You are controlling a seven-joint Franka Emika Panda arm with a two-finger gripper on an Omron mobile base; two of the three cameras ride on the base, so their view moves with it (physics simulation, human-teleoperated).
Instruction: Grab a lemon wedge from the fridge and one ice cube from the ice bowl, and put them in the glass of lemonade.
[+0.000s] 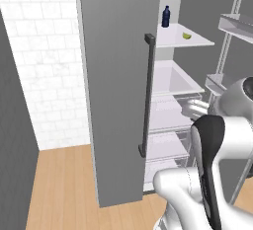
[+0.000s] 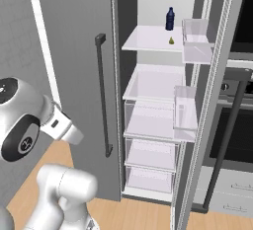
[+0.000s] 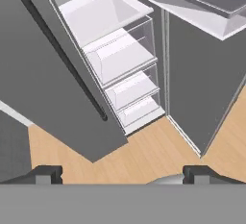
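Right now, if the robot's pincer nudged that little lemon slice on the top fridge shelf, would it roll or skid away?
The lemon wedge looks tiny beside the dark blue bottle, so it is probably very light and easily knocked. It sits on a smooth white shelf, so it may skid. Its wedge shape should tip or rock rather than roll.

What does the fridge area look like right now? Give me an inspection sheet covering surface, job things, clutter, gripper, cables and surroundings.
Surface: white top shelf, mostly bare.
Job's things: fridge has its right door open and its left door shut; lemon wedge lies on the top shelf, untouched.
Clutter: dark blue bottle stands behind the wedge; clear drawers below look empty.
Gripper: gripper open, holding nothing, aimed at the lower drawers and floor.
Cables: nothing seen.
Surroundings: white tiled wall, wooden floor, black oven to the right.
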